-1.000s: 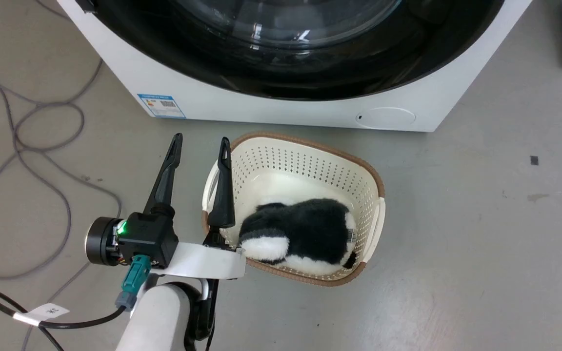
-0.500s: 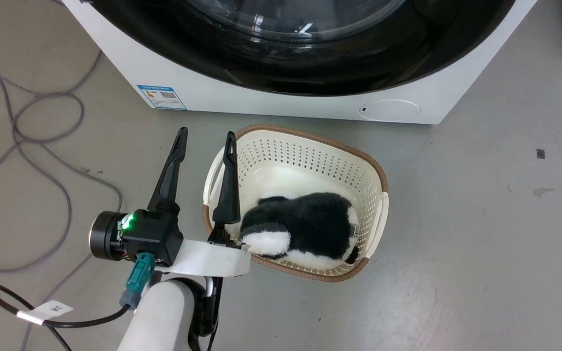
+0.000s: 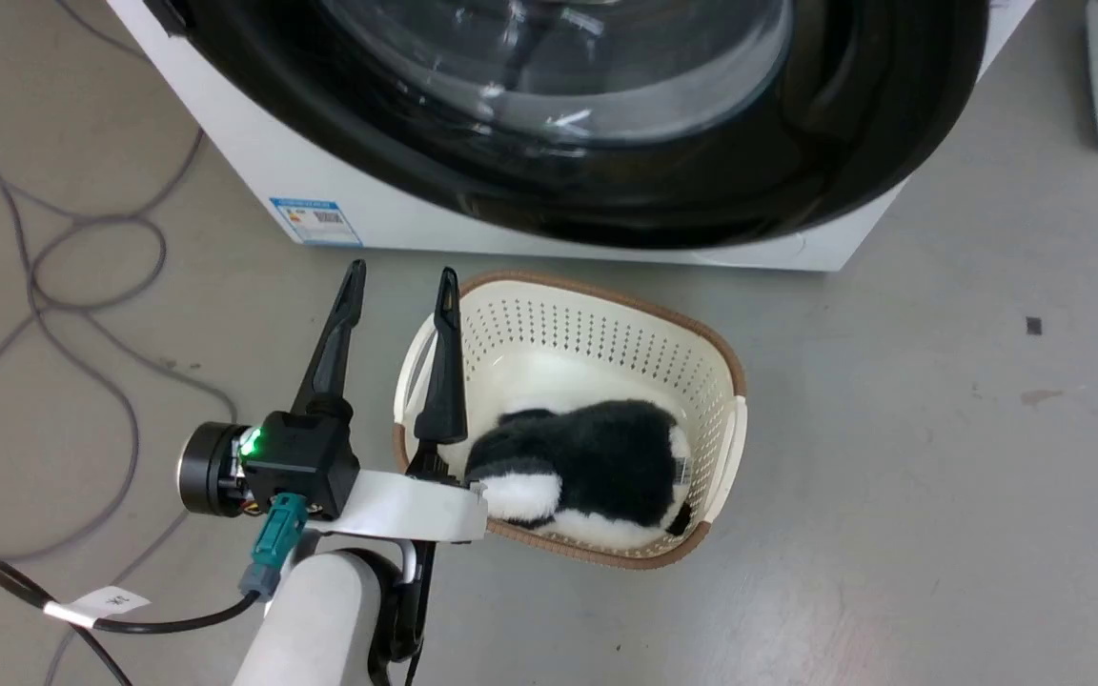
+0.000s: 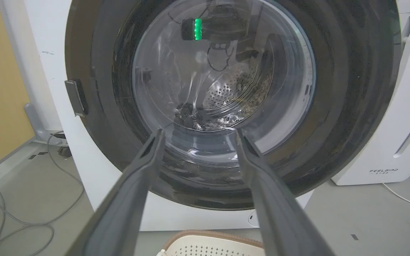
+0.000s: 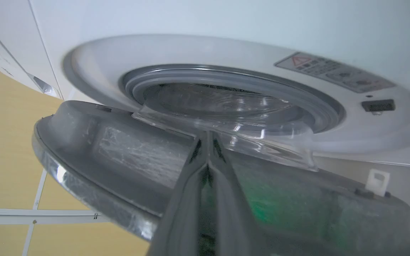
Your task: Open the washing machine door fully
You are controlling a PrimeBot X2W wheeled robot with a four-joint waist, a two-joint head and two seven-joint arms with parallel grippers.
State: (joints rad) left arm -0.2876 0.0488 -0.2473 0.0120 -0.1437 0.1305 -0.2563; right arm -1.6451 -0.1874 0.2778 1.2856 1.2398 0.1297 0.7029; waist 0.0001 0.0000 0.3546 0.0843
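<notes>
The washing machine door, a glossy black disc with a clear glass bowl, stands ajar on the front of the white washer. The right gripper, fingers pressed together and holding nothing, sits behind the door's inner side, probably to lever it outward. The left gripper, spread wide and empty, hangs by a laundry basket, apparently idle. Being round, the door has no long axis; its outer face points towards the robot.

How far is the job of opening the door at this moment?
Done: the washing machine door is unlatched and stands ajar from the drum opening. In hand: the shut right gripper points at the door's inner side. Left: swinging it fully open; the left gripper hangs open, idle.
</notes>
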